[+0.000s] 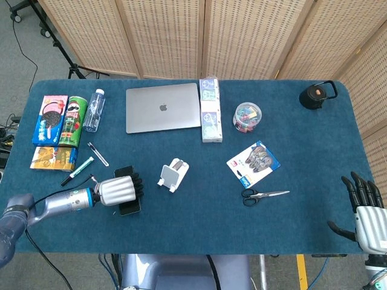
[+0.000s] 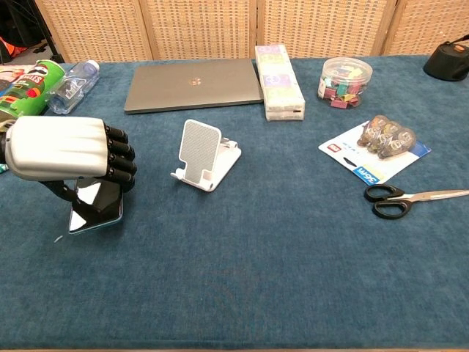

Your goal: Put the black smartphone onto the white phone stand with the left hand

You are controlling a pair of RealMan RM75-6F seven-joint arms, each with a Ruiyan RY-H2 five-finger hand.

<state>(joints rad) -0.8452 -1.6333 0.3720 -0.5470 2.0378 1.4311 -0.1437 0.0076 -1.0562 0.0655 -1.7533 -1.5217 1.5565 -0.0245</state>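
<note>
The black smartphone (image 2: 96, 210) lies at the front left of the blue table, tilted up on one edge, and shows as a dark slab (image 1: 129, 206) in the head view. My left hand (image 2: 64, 149) (image 1: 117, 190) is on top of it, with its fingers curled down over the far edge and the thumb against the near side, gripping it. The white phone stand (image 2: 204, 155) (image 1: 173, 174) stands empty to the right of that hand, a short gap away. My right hand (image 1: 364, 212) hangs off the table's front right corner with its fingers spread and nothing in it.
A closed laptop (image 2: 193, 83) and a long box of sticky notes (image 2: 278, 72) lie behind the stand. A jar of clips (image 2: 344, 81), a tape pack (image 2: 375, 149) and scissors (image 2: 410, 199) are to the right. A water bottle (image 2: 72, 86), a Pringles can (image 1: 74, 121) and pens (image 1: 92, 158) sit at the left.
</note>
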